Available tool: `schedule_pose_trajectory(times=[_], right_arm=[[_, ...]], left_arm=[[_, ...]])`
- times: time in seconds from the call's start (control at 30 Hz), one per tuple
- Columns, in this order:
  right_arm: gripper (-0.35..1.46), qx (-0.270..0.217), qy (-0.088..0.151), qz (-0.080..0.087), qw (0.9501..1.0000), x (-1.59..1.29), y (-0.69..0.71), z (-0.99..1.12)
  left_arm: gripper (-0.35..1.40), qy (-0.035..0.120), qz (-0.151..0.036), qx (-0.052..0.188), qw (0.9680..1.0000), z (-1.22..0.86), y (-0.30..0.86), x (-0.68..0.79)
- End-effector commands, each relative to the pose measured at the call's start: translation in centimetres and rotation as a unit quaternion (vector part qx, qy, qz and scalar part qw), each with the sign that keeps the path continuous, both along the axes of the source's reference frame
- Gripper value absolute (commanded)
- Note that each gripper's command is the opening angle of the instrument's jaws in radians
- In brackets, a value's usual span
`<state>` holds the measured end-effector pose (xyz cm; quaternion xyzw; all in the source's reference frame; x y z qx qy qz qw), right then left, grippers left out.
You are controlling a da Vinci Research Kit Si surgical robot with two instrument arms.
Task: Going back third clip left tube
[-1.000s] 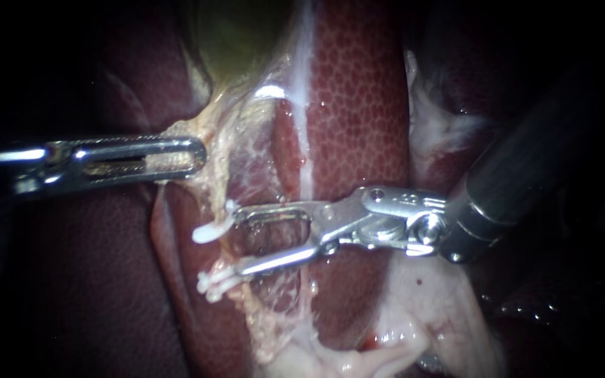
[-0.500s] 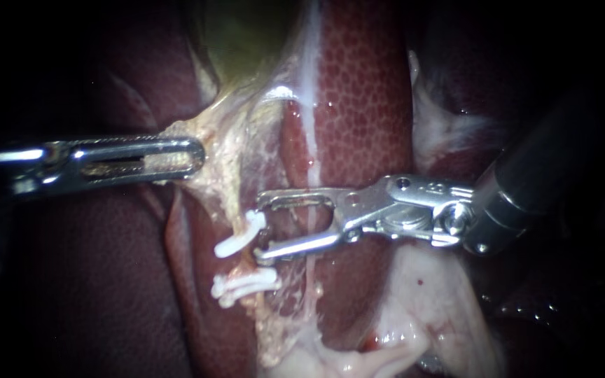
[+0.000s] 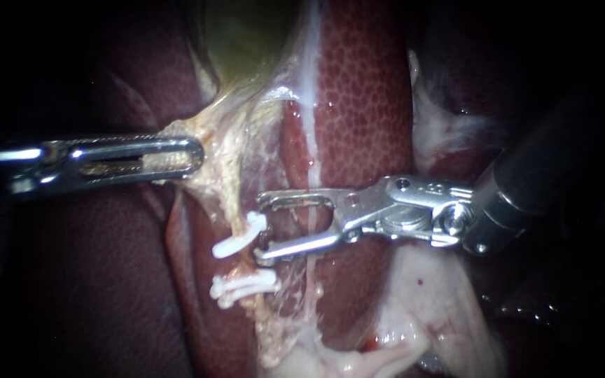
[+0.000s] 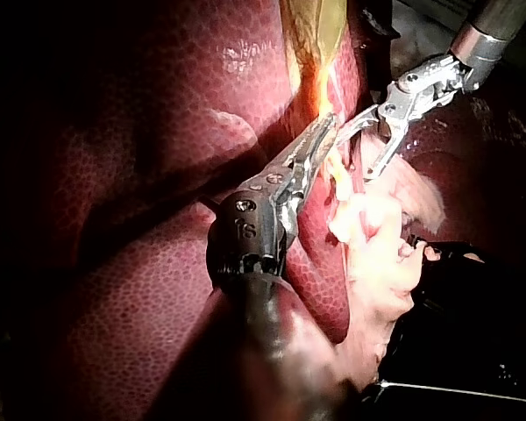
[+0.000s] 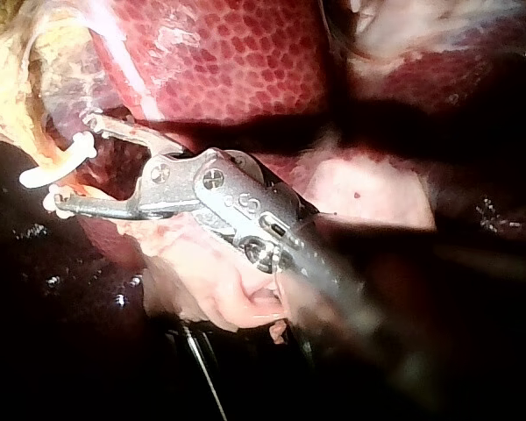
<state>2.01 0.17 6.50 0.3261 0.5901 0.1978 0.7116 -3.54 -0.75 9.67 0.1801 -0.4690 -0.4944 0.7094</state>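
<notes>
**While left jaws clamp tissue, right jaws gape**

Where the left tube (image 3: 232, 203) crosses the liver (image 3: 358, 119), an upper clip (image 3: 241, 236) sits across it, with the lower clips (image 3: 244, 285) just below that clip. The right instrument (image 3: 259, 229) has its jaws apart, tips just beside the upper clip, holding nothing. Up and left of that clip, the left instrument (image 3: 192, 157) is clamped on yellowish tissue (image 3: 213, 140).
</notes>
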Motion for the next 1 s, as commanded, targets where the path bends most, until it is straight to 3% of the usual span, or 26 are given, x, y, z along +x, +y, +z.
schedule_pose_trajectory(times=[0.03, 0.47, 1.0], right_arm=[[0.60, 0.000, 0.000, -0.001, 1.0000, -0.01, 0.00, -0.01], [0.60, -0.001, 0.000, -0.006, 1.0000, -0.01, -0.10, -0.07], [0.60, -0.004, 0.011, -0.020, 0.9997, 0.25, -0.27, -0.02]], left_arm=[[-0.35, 0.000, 0.000, 0.000, 1.0000, 0.00, 0.00, 0.00], [-0.35, -0.001, 0.001, 0.000, 1.0000, 0.04, 0.03, 0.02], [-0.35, -0.001, 0.001, 0.000, 1.0000, 0.04, 0.03, 0.01]])
